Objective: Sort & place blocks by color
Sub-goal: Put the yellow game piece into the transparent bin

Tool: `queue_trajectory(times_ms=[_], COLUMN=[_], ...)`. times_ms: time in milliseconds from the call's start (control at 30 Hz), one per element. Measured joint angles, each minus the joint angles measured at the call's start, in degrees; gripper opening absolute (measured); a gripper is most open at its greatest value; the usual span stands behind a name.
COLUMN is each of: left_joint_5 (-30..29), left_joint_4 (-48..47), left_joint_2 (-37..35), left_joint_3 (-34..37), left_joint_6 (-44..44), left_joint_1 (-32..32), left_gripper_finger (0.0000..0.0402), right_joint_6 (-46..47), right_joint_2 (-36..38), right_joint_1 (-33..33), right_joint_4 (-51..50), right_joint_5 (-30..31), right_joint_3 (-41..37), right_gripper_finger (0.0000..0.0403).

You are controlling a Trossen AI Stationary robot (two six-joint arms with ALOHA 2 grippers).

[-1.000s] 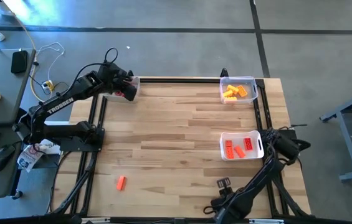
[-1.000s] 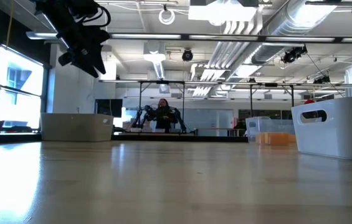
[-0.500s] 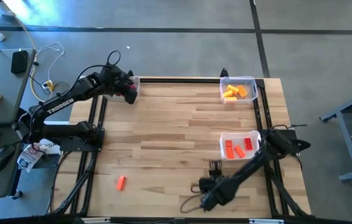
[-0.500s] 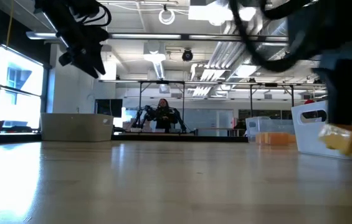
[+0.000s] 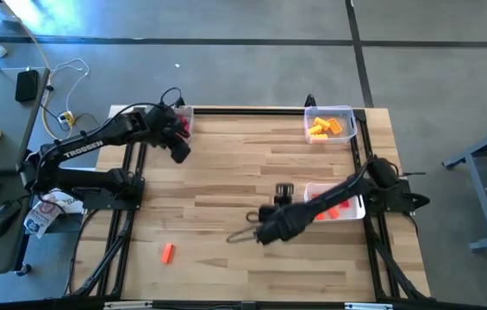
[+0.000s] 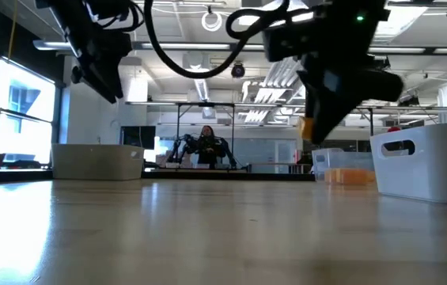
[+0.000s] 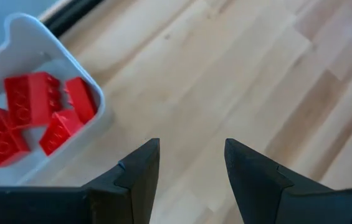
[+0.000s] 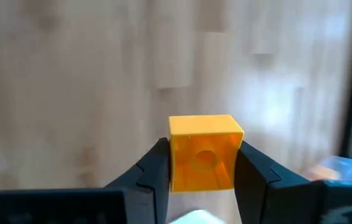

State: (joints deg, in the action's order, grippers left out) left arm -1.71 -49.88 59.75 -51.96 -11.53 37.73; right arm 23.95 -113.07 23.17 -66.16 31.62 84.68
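My right gripper hangs over the middle of the table, shut on a yellow block, which also shows in the low view. My left gripper is open and holds nothing. It hovers just off the far-left bin, where several red blocks lie. One orange block lies flat on the table near the left near corner. Yellow-orange blocks lie in the far-right bin. Red-orange blocks lie in the right-hand bin, partly hidden by my right arm. My right gripper pinches the yellow block by two opposite side faces, one finger on each. The block is lifted clear of the table and sits at the fingers' free ends, with a hollow face turned to the wrist camera.
Black frame rails run along the table's left, far and right edges. In the low view the white bin stands at the right and a pale bin at the left. Bare wood lies between the bins.
My right gripper has carried the yellow block up from near the table's near edge toward the far edge and a little left, rising well above the table. My left gripper has drawn back from over the red-block bin toward the near edge.
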Motion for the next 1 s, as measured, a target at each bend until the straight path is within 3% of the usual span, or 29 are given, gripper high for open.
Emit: queue_trajectory(times_ms=[267,567,1000], left_joint_5=[-0.41,-0.66,-0.64], left_joint_4=[-0.92,-0.90,-2.26], left_joint_2=[0.02,0.02,0.02], left_joint_3=[0.00,0.00,0.02], left_joint_6=[-1.33,-2.46,-11.88], left_joint_1=[-6.26,-11.24,-18.69], left_gripper_finger=[0.0168,0.0168,0.0168], right_joint_6=[0.17,0.17,0.77], right_joint_2=[5.73,10.71,11.34], right_joint_1=[-8.21,-19.54,-36.87], right_joint_4=[-6.30,-12.15,-15.26], right_joint_5=[7.56,11.14,8.41], right_joint_3=[0.02,0.02,-1.62], right_gripper_finger=[0.0106,0.0106,0.0106])
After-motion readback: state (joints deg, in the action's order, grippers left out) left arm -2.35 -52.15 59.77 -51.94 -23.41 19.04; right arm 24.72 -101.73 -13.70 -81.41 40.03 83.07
